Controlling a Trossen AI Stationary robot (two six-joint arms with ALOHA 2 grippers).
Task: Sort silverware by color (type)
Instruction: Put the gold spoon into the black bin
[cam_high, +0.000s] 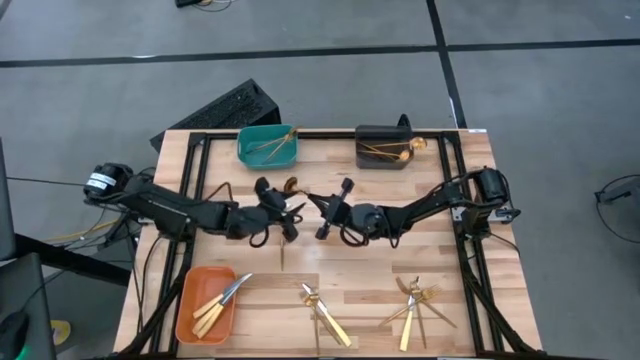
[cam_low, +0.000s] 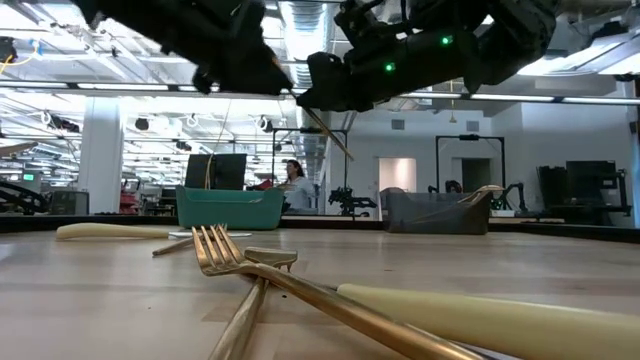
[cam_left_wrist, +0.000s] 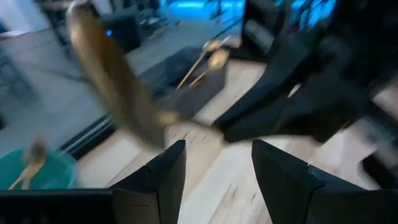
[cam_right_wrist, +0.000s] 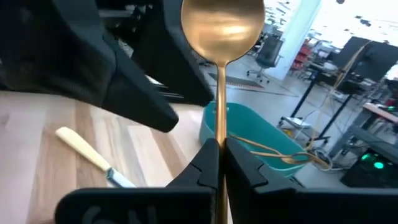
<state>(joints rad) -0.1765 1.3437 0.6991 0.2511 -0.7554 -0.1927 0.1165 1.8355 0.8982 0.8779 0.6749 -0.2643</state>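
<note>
A gold spoon hangs in the air over the table's middle; its bowl (cam_high: 292, 186) shows between the two grippers. My right gripper (cam_right_wrist: 218, 163) is shut on the spoon's handle, and the bowl (cam_right_wrist: 222, 25) stands above the fingers. My left gripper (cam_left_wrist: 217, 168) is open and faces the spoon (cam_left_wrist: 115, 87) and my right gripper's dark fingers (cam_left_wrist: 280, 109) from the table's left. In the high view, the left gripper (cam_high: 283, 212) and the right gripper (cam_high: 312, 206) nearly meet. More gold silverware lies near the table's near edge (cam_high: 325, 312) (cam_high: 415, 300). My right gripper pinches the spoon's slim handle (cam_right_wrist: 219, 134) between its two fingers, a little below the bowl. The fingers lie across the handle and come level from the table's right. The spoon is lifted clear, and the rest of its handle (cam_right_wrist: 221, 208) runs on past the fingers.
A teal bin (cam_high: 268, 145) with forks and a dark grey bin (cam_high: 385, 148) with spoons stand at the far edge. An orange bin (cam_high: 205, 303) with knives sits near left. A cream-handled knife (cam_right_wrist: 84, 154) lies on the wood. In the low view a fork (cam_low: 225, 250) lies close.
</note>
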